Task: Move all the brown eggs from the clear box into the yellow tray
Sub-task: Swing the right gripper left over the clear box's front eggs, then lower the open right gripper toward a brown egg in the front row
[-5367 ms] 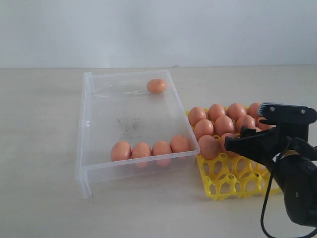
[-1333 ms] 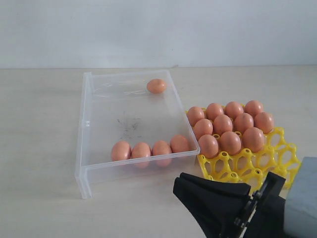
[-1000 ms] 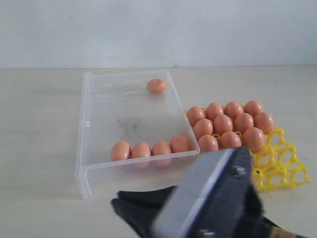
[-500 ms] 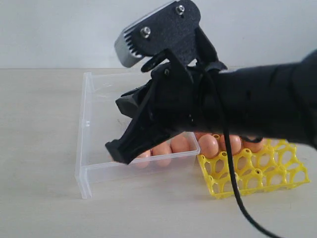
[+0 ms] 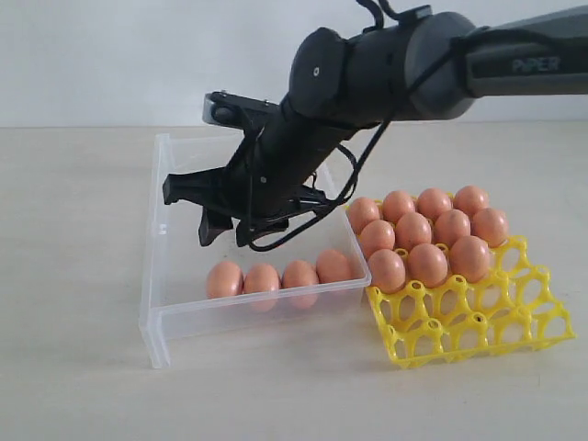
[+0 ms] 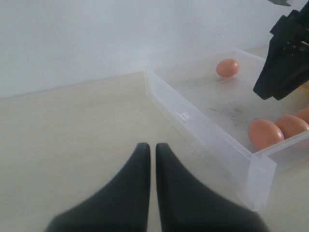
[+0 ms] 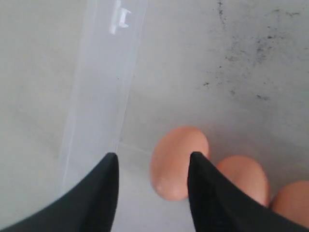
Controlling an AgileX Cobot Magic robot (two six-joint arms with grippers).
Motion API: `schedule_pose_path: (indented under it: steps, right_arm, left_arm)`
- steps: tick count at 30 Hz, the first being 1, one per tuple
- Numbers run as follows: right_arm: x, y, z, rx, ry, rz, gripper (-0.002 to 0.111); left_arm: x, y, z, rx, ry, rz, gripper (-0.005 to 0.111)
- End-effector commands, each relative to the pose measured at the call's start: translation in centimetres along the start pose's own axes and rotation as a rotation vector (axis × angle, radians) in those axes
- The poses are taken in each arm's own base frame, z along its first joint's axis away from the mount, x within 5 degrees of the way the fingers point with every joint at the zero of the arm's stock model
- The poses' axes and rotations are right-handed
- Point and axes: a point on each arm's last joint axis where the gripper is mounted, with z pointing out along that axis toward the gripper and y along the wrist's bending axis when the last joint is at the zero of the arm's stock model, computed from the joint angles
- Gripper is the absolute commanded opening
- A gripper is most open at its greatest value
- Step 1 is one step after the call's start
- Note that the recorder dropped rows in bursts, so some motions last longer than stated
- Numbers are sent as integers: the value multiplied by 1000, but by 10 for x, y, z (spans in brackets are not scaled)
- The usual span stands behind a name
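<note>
brown eggs (image 5: pixel 262 277) | right fingers (image 7: pixel 99 193) parted, empty, over clear box (image 5: pixel 248 317) | left fingers (image 6: pixel 130 193) closed, empty

tray (image 5: pixel 478 323) right of box (image 5: pixel 250 318)

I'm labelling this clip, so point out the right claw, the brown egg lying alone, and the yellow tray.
right claw (image 7: pixel 154 155): right wrist view, the gap midway between its fingertips.
lone brown egg (image 6: pixel 227 67): left wrist view, middle of its shell.
yellow tray (image 5: pixel 401 349): exterior view, bare front corner of the lattice.
</note>
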Motion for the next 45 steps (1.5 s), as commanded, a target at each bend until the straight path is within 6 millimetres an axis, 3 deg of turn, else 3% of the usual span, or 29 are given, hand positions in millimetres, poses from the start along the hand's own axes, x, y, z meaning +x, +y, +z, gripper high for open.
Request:
schedule_pose_path:
  steps: [1, 16, 21, 23, 24, 26, 40, 45]
  right_arm:
    - [-8, -6, 12, 72, 87, 11, 43]
    - [3, -21, 53, 73, 203, 97, 45]
    - [6, -23, 57, 74, 227, 97, 44]
    - [5, -23, 58, 73, 217, 97, 36]
    - [4, -23, 58, 71, 216, 75, 20]
    - [4, -23, 58, 63, 211, 3, -1]
    - [-25, -25, 59, 98, -91, -266, 0]
    - [-22, -26, 59, 113, -59, -304, 0]
  left_arm:
    - [1, 0, 0, 5, -2, 3, 4]
    - [1, 0, 0, 5, -2, 3, 4]
    - [1, 0, 0, 5, -2, 3, 4]
    - [1, 0, 0, 5, -2, 3, 4]
    - [1, 0, 0, 5, -2, 3, 4]
    - [1, 0, 0, 5, -2, 3, 4]
    - [1, 0, 0, 5, -2, 3, 4]
    - [1, 0, 0, 5, -2, 3, 4]
